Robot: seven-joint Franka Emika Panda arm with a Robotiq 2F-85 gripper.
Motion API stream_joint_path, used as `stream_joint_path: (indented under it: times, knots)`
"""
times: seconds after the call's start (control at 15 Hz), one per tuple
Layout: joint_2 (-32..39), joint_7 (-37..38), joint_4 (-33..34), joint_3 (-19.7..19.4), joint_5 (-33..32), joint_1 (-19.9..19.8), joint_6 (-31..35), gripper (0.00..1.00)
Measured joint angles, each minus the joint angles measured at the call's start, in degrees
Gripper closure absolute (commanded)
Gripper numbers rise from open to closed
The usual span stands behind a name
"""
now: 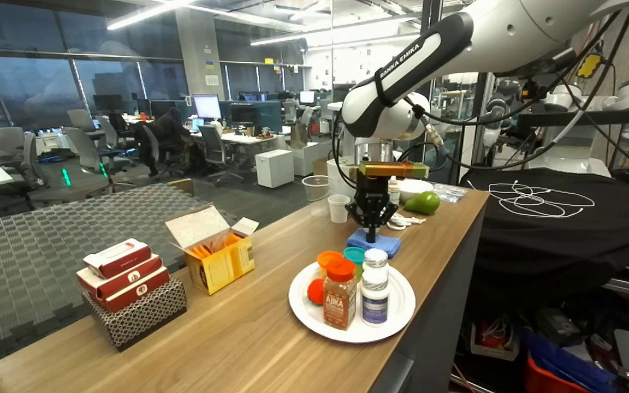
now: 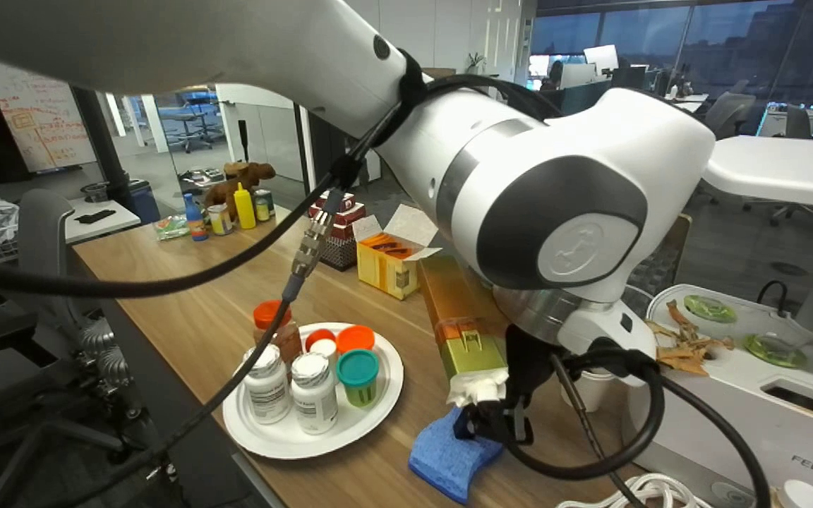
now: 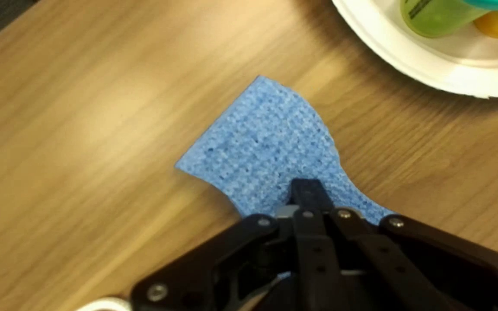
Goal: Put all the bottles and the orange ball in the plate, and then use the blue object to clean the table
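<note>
The blue object (image 1: 388,244), a flat sponge (image 3: 266,138), lies on the wooden table beside the plate (image 1: 299,303). My gripper (image 3: 307,183) points down at a slight tilt, its fingers together and their tips pressing onto the sponge's top. In an exterior view the sponge (image 2: 449,455) looks curved in at its sides. On the plate stand the brown red-capped bottle (image 1: 339,305), a white bottle with a dark-blue label (image 1: 374,308) and another white bottle (image 2: 315,406). The orange ball (image 1: 315,292) sits there too, partly behind the brown bottle.
Teal-lidded (image 2: 358,374) and orange-lidded (image 2: 355,340) cups share the plate. A yellow open box (image 1: 221,267) and stacked red boxes (image 1: 123,275) stand further along the table. Near the arm are a white cup (image 1: 339,209), an avocado (image 1: 423,203), white cord (image 1: 403,220) and a bowl (image 1: 414,188).
</note>
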Motion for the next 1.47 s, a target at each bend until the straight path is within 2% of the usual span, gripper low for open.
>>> stream_joint_path:
  times: [0.33, 0.73, 1.0, 1.4, 1.47]
  knots:
    - [-3.52, -0.01, -6.21, -1.02, 0.51, -0.31, 0.74, 1.0]
    - [-3.63, -0.01, -5.85, -1.51, -0.2, 0.5, 0.38, 1.0]
    - [-1.8, -0.01, -1.58, -1.45, -0.66, 1.9, -0.46, 1.0]
    - [2.74, 0.16, 9.02, -1.35, -2.67, 4.75, -4.49, 1.0]
    - [3.44, 0.16, 10.63, -1.34, -3.02, 5.07, -5.22, 0.79]
